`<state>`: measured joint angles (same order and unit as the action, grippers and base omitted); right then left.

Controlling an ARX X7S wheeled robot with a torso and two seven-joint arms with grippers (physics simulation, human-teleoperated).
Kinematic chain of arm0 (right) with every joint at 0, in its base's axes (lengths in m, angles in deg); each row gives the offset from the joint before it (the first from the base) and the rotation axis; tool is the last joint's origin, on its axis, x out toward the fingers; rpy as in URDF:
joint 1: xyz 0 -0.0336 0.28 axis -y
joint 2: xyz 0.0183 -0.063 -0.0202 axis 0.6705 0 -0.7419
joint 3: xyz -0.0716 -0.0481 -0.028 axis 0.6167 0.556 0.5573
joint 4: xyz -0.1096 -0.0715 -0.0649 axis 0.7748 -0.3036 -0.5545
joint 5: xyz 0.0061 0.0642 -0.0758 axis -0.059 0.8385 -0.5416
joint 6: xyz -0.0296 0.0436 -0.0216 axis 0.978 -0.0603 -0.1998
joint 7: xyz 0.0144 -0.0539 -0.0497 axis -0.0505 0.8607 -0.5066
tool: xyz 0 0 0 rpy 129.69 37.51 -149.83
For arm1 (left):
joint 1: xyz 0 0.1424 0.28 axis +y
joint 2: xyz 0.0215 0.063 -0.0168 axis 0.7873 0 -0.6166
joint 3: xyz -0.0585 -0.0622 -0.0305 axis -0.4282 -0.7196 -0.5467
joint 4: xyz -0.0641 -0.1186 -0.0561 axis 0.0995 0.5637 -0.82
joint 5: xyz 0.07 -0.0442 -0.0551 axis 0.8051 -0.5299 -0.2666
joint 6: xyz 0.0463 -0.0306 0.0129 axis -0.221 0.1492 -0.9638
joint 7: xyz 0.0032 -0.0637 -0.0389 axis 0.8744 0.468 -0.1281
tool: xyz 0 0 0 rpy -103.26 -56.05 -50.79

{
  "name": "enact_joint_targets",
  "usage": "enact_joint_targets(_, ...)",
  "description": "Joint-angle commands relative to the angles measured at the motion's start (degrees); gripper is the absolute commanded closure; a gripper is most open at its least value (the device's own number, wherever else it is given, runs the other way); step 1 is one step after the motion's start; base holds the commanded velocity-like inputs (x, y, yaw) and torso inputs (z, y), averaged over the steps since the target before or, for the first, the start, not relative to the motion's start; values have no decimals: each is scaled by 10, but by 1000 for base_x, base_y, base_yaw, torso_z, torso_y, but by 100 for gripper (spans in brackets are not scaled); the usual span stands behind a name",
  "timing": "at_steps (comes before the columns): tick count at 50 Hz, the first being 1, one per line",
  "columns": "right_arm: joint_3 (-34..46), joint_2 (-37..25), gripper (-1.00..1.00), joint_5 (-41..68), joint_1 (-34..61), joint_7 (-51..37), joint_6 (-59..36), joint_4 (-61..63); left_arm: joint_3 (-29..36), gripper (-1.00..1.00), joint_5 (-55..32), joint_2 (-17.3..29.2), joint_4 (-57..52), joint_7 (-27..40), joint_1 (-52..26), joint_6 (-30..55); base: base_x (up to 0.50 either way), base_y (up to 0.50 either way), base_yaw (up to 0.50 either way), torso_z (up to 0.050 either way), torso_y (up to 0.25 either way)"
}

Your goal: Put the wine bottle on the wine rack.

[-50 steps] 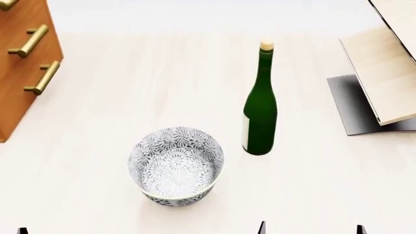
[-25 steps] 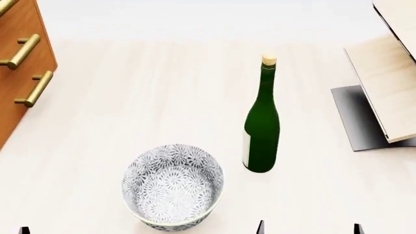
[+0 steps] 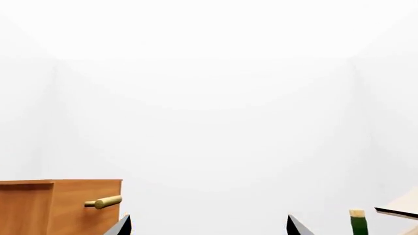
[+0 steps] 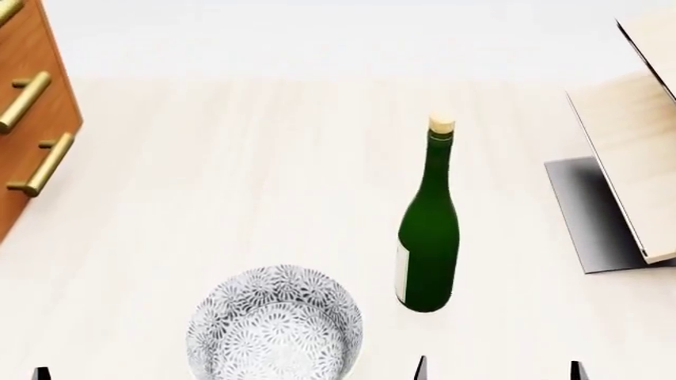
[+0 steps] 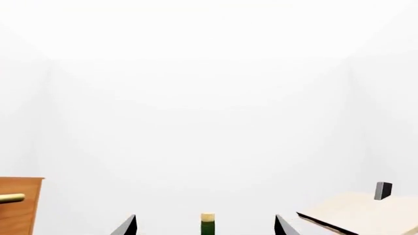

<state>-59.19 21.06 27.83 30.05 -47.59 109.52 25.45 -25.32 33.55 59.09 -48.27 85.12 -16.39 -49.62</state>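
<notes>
The wine bottle (image 4: 428, 237) stands upright on the pale table, dark green with a tan cork and a pale label. Its top also shows in the right wrist view (image 5: 207, 224) and in the left wrist view (image 3: 357, 224). The wine rack (image 4: 632, 150) of tilted pale boards on a grey base stands at the right edge, apart from the bottle. It also shows in the right wrist view (image 5: 365, 213). My right gripper (image 5: 203, 228) is open and empty, and the bottle's cork shows between its tips, farther off. My left gripper (image 3: 207, 228) is open and empty.
A patterned grey-white bowl (image 4: 275, 328) sits near the front, left of the bottle. A brown cabinet (image 4: 32, 127) with brass handles stands at the far left. Fingertips of both grippers show at the bottom of the head view.
In the head view the bottle, bowl, cabinet and rack have all slid down the frame and look slightly nearer. The fingertips keep their place at the bottom edge.
</notes>
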Motion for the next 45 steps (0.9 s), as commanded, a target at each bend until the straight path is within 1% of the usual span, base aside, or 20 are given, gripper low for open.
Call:
enact_joint_targets(1, 3, -4, -100, 1, 0, -4, -1, 0, 3, -100, 1, 4, -2, 4, 0, 2, 148, 0, 0, 0, 0)
enact_joint_targets(45, 19, -15, -100, 4, 5, -18, 3, -14, 12, -100, -1, 16, 1, 21, -2, 3, 147, 0, 0, 0, 0)
